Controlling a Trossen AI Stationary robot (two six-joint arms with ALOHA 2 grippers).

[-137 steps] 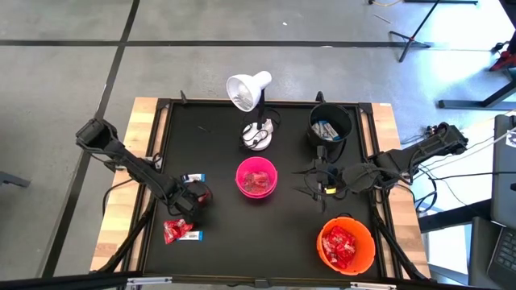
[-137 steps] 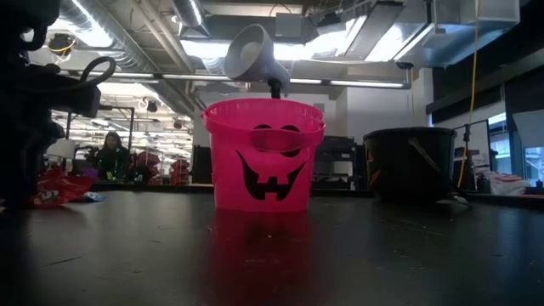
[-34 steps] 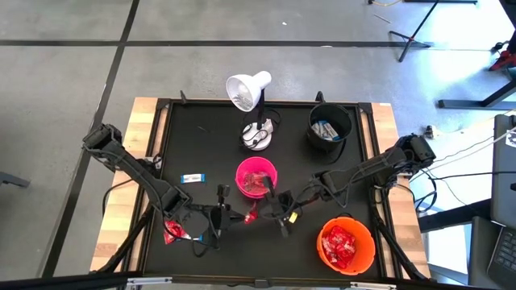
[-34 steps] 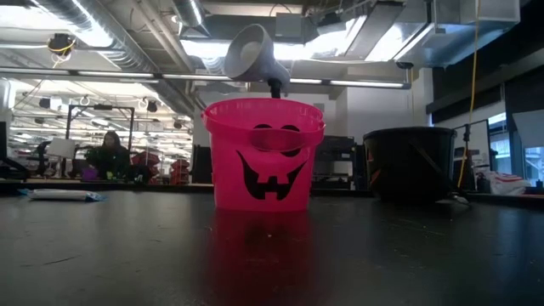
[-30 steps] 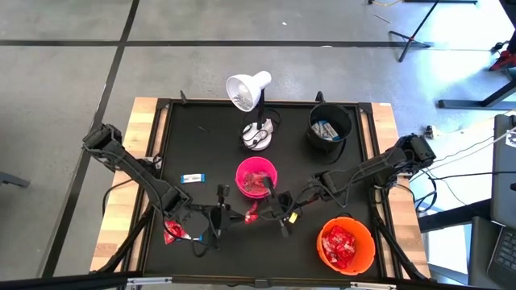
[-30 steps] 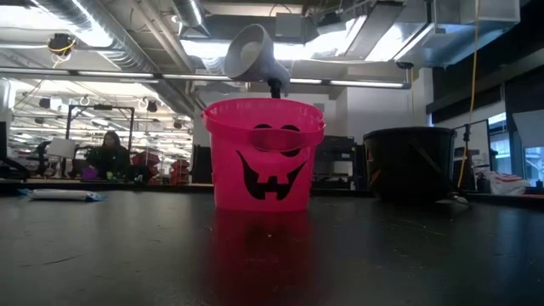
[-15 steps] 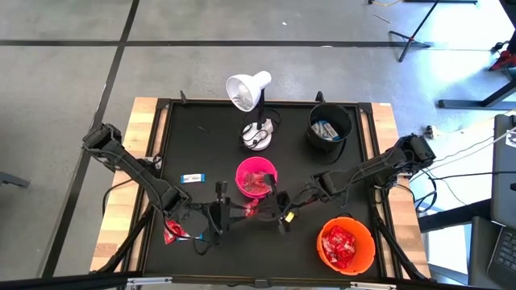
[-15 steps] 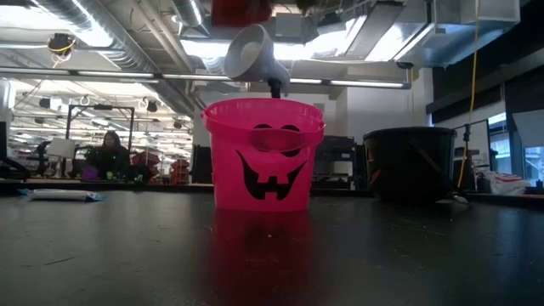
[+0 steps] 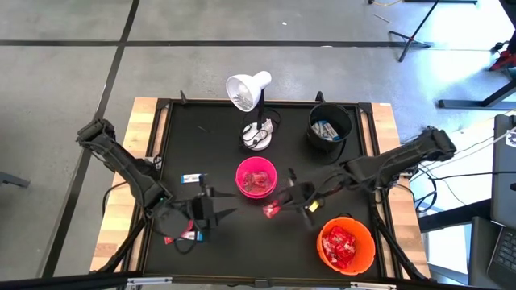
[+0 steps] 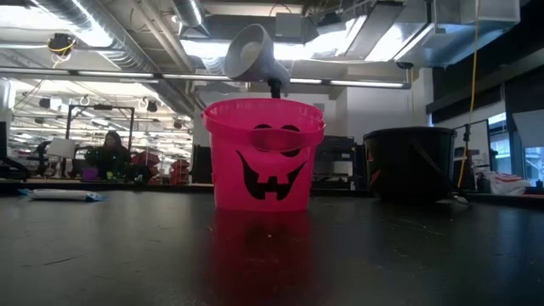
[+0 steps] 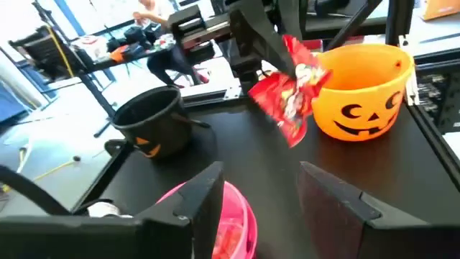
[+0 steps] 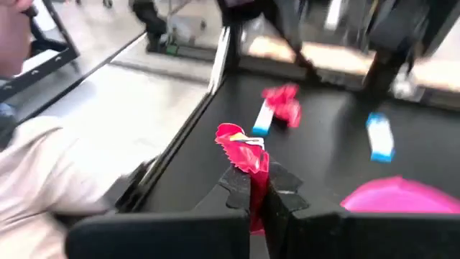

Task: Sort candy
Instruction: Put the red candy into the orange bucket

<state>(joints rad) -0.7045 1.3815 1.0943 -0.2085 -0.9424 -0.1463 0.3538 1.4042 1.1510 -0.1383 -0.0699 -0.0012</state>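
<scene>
Right gripper (image 9: 274, 209) clamps a red candy packet (image 9: 270, 210), fingers pressed tight on it, just beside the pink bucket (image 9: 256, 178) on the side toward the orange bucket (image 9: 347, 246). My right wrist view shows the wrapper (image 12: 244, 155) pinched between the fingertips; the high view gives only a red speck there. Left gripper (image 9: 216, 209) hangs with fingers spread and nothing between them, on the pink bucket's other side, near a loose red packet (image 9: 173, 238) and white-and-blue bars (image 9: 192, 178). My left wrist view catches the held packet (image 11: 291, 90) in front of the orange bucket (image 11: 359, 93). Low view shows neither gripper, only the pink bucket (image 10: 263, 153), lamp (image 10: 253, 55) and black bucket (image 10: 408, 161).
</scene>
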